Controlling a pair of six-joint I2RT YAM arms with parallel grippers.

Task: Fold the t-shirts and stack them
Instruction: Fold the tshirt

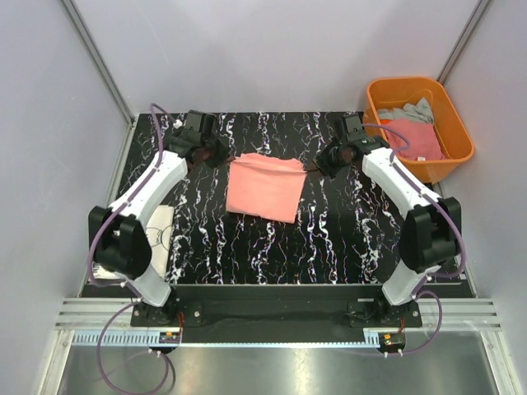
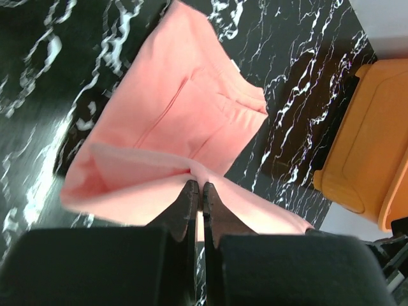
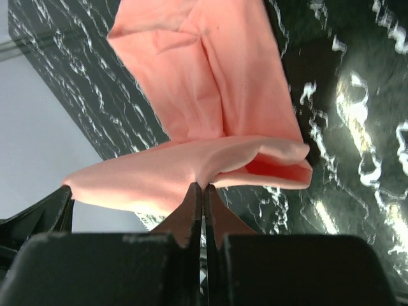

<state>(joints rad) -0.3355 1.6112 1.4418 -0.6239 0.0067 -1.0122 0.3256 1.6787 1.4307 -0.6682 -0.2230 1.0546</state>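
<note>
A salmon-pink t-shirt lies partly folded in the middle of the black marbled table. My left gripper is at its far left corner and my right gripper at its far right corner. In the left wrist view the left gripper is shut, pinching a lifted fold of the pink t-shirt. The right wrist view shows the right gripper shut on the raised edge of the same t-shirt. A white t-shirt with black print lies under the left arm.
An orange plastic tub stands at the back right, holding a grey tee and a deeper pink tee. The tub also shows at the right of the left wrist view. Pale walls close in the table's sides and back.
</note>
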